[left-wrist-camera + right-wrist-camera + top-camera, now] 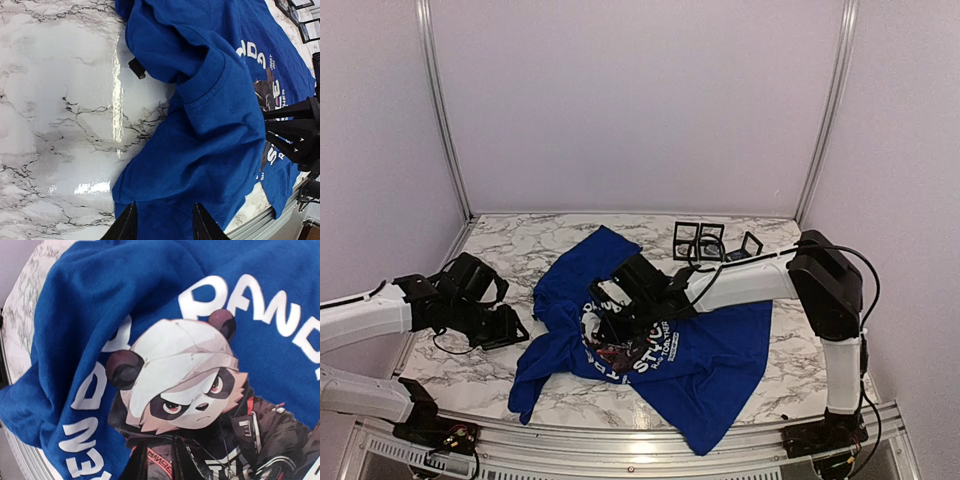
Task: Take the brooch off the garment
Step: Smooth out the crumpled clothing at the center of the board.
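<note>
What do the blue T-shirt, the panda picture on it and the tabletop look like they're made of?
Royal-blue T-shirt: soft matte knit, likely cotton jersey; it drapes in folds and shows a stitched sleeve hem. Panda graphic: a flat printed layer, smooth against the cloth, probably ink or transfer. White grey-veined tabletop: glossy marble look with bright glare; real stone or laminate, I cannot tell.

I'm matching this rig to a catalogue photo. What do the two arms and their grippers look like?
The left arm and right arm have white tubular links, boxy black joint housings and thin black cables looping alongside. The left gripper and right gripper are all black, with tapered fingers.
</note>
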`<state>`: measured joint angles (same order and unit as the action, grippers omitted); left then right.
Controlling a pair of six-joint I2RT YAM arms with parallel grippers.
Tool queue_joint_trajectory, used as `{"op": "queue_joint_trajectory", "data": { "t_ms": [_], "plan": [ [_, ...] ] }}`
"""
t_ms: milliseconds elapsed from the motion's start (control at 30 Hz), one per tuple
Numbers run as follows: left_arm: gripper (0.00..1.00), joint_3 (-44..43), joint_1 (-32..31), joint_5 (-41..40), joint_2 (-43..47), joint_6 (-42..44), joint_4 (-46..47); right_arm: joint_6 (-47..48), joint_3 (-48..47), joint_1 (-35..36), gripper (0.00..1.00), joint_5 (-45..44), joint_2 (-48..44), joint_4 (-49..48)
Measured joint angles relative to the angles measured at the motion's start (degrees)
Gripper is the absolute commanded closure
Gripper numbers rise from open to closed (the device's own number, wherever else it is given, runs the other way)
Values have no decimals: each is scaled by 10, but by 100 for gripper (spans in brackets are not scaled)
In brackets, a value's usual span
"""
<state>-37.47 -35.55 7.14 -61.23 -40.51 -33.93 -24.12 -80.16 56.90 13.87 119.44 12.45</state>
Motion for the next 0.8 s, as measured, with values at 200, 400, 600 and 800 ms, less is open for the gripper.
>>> {"op": "queue_joint_trajectory", "data": {
  "t_ms": [200, 400, 600, 800],
  "plan": [
    [51, 67, 21, 22, -26, -7, 75, 10, -37, 6, 59, -3, -1, 3],
    [46, 110, 30, 34, -49, -13, 135, 18, -90, 21, 54, -7, -1, 5],
    [39, 118, 30, 35, -73, -11, 172, 24, -134, 30, 55, -7, 28, 13],
    [66, 114, 30, 35, -94, -5, 200, 35, -163, 32, 77, -9, 71, 31]
  ]
}}
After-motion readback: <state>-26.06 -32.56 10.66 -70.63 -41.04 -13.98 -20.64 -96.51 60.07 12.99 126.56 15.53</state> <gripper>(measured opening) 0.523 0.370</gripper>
